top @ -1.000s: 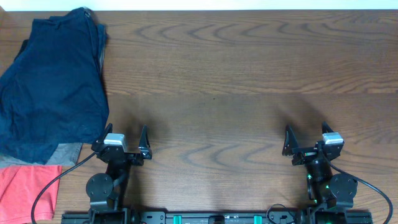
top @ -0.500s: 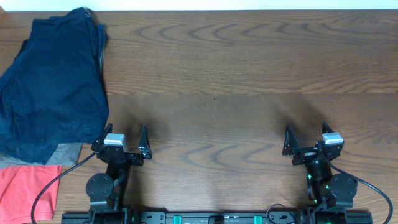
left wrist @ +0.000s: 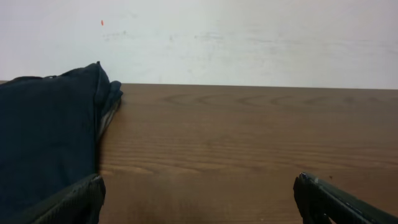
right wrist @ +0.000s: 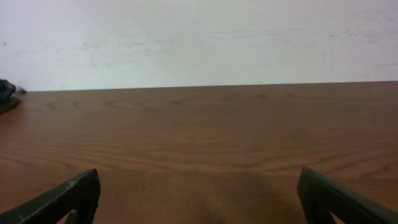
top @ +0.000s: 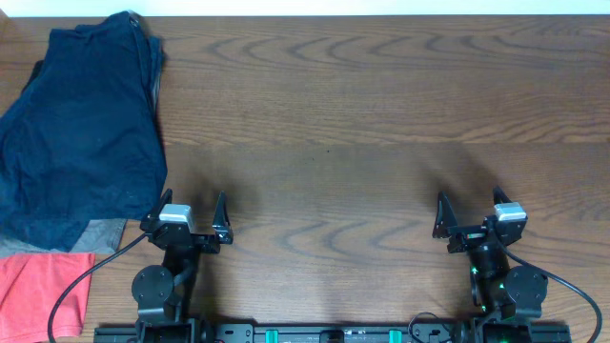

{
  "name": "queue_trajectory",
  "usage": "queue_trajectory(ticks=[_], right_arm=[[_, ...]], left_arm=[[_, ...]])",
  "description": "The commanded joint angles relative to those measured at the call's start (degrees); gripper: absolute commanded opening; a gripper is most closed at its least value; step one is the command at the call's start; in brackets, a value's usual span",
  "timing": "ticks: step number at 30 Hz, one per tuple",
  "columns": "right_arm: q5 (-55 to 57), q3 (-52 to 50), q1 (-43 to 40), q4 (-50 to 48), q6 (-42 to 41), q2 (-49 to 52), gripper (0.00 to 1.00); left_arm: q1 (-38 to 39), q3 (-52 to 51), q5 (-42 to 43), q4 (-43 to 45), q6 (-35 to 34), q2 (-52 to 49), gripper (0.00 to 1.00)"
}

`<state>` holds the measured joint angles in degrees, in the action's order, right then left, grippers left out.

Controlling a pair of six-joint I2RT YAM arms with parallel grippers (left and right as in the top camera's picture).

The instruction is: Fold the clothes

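Observation:
The clothes, dark navy shorts (top: 81, 124), lie rumpled on the far left of the wooden table (top: 381, 114). In the left wrist view they (left wrist: 43, 137) fill the left side, and their edge reaches my left finger there. My left gripper (top: 186, 211) (left wrist: 199, 193) sits near the front edge, just right of the shorts' lower corner, open with only bare wood between its fingers. My right gripper (top: 470, 205) (right wrist: 199, 186) sits at the front right, far from the shorts, open and holding nothing. A sliver of dark cloth (right wrist: 6, 93) shows at the far left of the right wrist view.
A grey cloth (top: 100, 233) peeks out under the shorts' lower edge. A coral-red garment (top: 38, 291) lies at the front left corner beside the left arm's base. A white wall (left wrist: 249, 37) stands behind the table's far edge.

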<state>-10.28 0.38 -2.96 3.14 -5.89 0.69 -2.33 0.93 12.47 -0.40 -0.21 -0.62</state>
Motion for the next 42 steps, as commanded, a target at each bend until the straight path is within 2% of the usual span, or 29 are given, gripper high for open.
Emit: queue_trajectory(ticks=[1,9,15,24,30,33,38,42], right_arm=[[-0.2,-0.1,0.9,0.1,0.2,-0.2,0.99],[-5.6,1.3,0.9,-2.6,0.2,0.5,0.99],[-7.5,10.0,0.9,0.2,0.2,8.3,0.99],[-14.4,32.4,0.9,4.1,0.3,37.1,0.99],[-15.3,50.9,0.9,17.8,2.1,57.2,0.99],[-15.5,58.8,0.9,23.6,3.8,66.6,0.99],[-21.0,62.6,0.9,20.6,3.8,75.8,0.99],[-22.1,62.6,0.9,18.6,3.8,78.9,0.99]], left_arm=[[0.3,-0.7,0.6,-2.3,-0.5,0.4,0.98],[0.3,0.2,0.6,-2.4,-3.6,0.2,0.98],[0.3,10.7,0.6,-6.3,-5.0,-7.0,0.98],[0.3,39.8,0.6,-21.7,-3.7,-35.6,0.98],[0.3,66.7,0.6,-41.3,9.3,-59.0,0.98],[0.3,79.6,1.7,-48.9,11.3,-70.2,0.98],[0.3,88.5,3.6,-46.8,13.7,-80.7,0.98],[-0.3,88.5,-2.5,-37.8,13.2,-87.0,0.98]])
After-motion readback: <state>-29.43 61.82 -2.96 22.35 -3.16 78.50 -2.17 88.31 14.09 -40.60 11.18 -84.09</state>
